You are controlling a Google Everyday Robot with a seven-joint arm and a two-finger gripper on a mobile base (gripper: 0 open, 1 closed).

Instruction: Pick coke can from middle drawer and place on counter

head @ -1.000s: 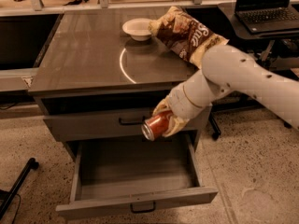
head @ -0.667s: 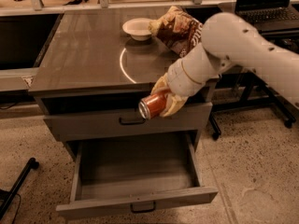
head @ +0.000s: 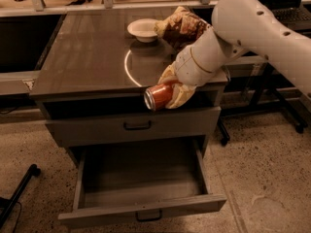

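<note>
Gripper (head: 170, 93) higher than before — now at counter (head: 82, 57) front edge, jaws clamping coke can (head: 157, 96).

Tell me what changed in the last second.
The gripper, still shut on the small red metal coke can, raised it up and slightly left, from level with the upper drawer front to the front edge of the glossy grey-brown counter. Unchanged: the wide grey middle drawer stays open; the white bowl and brown chip bag sit on the counter.
</note>
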